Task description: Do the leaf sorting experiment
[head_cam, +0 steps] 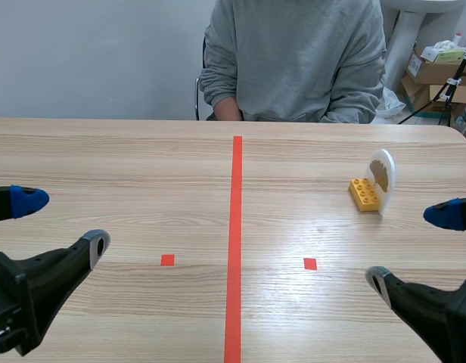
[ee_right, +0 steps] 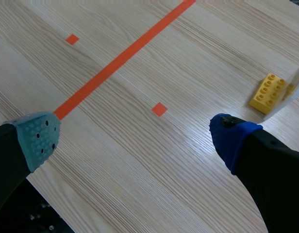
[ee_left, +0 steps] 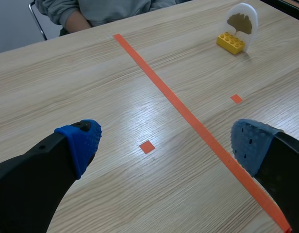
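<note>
A white round card [head_cam: 383,172] with a tan leaf picture stands upright in a yellow brick [head_cam: 365,194] on the table's right half; in the left wrist view the card [ee_left: 242,19] and brick [ee_left: 230,42] lie far ahead, beyond the tape line. In the right wrist view the brick [ee_right: 267,92] sits ahead of the blue-padded finger, and only the card's edge [ee_right: 296,89] shows. My left gripper [head_cam: 63,224] [ee_left: 166,141] hangs open over the left half with nothing in it. My right gripper [head_cam: 411,246] [ee_right: 135,136] is open near the front right, short of the brick.
A person in a grey sweatshirt [head_cam: 293,53] sits across the table, one hand [head_cam: 227,112] at its far edge. Cardboard boxes [head_cam: 437,69] stand behind at the right. The table's right corner [head_cam: 461,134] is rounded.
</note>
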